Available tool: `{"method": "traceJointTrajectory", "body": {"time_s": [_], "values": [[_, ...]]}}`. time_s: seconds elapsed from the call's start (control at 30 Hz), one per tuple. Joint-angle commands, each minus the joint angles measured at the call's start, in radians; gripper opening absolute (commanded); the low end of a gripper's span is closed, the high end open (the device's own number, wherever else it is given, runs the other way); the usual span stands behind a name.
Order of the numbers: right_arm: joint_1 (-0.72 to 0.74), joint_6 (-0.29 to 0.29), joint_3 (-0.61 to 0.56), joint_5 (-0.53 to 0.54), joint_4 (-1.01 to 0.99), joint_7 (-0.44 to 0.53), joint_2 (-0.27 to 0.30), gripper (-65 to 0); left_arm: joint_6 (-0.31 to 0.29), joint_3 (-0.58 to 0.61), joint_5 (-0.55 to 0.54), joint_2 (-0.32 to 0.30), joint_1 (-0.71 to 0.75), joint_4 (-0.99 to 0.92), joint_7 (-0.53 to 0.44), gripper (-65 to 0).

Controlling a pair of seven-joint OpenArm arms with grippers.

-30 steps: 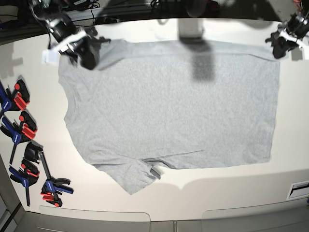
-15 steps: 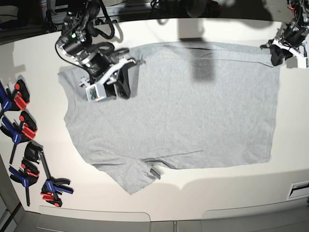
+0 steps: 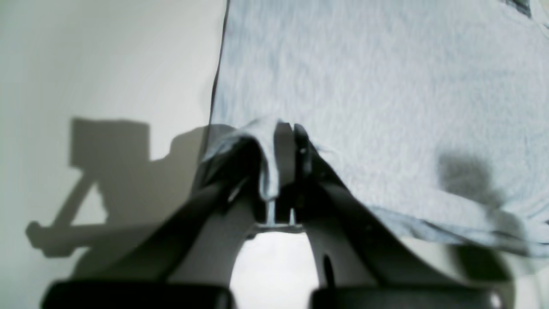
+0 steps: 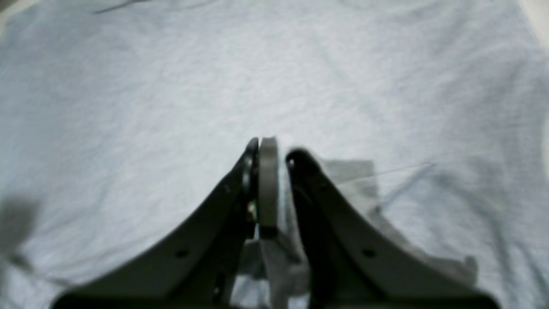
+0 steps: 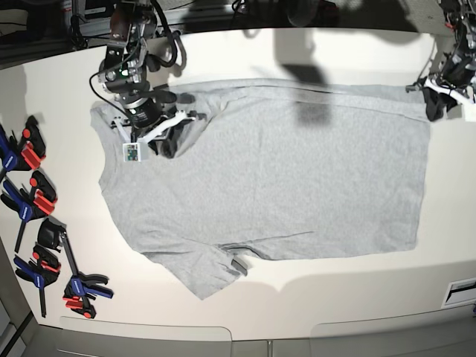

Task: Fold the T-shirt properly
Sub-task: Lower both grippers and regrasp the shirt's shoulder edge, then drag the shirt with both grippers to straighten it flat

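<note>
One T-shirt point(image 5: 275, 171) is lying spread on the white table point(image 5: 357, 290). Two grippers are each pinching its fabric: left gripper point(image 3: 285, 128) at a corner, right gripper point(image 4: 272, 146) near the shoulder. Clamps point(image 5: 33, 201) are lying beside it.

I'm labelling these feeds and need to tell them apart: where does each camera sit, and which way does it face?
Base: overhead, looking down on the table, the spread T-shirt, the clamps and both arms.
Left wrist: on the left arm, looking past the left gripper, shut on the shirt's edge.
Right wrist: on the right arm, looking past the right gripper, shut on a pinch of shirt cloth.
Shared: all three show the T-shirt; base also shows both grippers.
</note>
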Motion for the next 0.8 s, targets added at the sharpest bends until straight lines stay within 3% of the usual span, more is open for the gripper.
{"method": "traceJointTrajectory", "body": {"time_s": [0.0, 0.17, 0.4, 0.5, 0.6, 0.67, 0.77], "values": [[0.021, -0.013, 0.001, -0.013, 0.016, 0.034, 0.003, -65.0, 0.005, -0.006, 0.006, -0.018, -0.010, 0.015, -0.024, -65.0], [0.068, -0.062, 0.001, -0.069, 0.016, 0.032, 0.003, -65.0, 0.035, -0.006, 0.022, -0.020, -0.033, 0.015, -0.027, -65.0], [0.114, -0.070, 0.001, -0.093, 0.016, 0.021, 0.003, -65.0, 0.035, -0.006, 0.018, -0.020, -0.033, 0.013, -0.031, -65.0], [0.113, -0.088, 0.001, -0.130, 0.016, 0.005, 0.003, -65.0, 0.033, -0.006, 0.011, -0.021, -0.033, 0.013, -0.083, -65.0], [0.113, -0.144, 0.004, -0.152, 0.016, -0.011, 0.003, -65.0, 0.004, -0.004, 0.011, -0.023, -0.039, 0.013, -0.099, -65.0], [0.113, -0.144, 0.017, -0.155, 0.016, -0.021, 0.003, -65.0, -0.026, 0.006, 0.011, -0.023, -0.047, 0.013, -0.095, -65.0], [0.113, -0.144, 0.045, -0.154, 0.016, -0.024, 0.002, -65.0, -0.026, 0.050, 0.018, -0.034, -0.061, 0.013, -0.094, -65.0]]}}
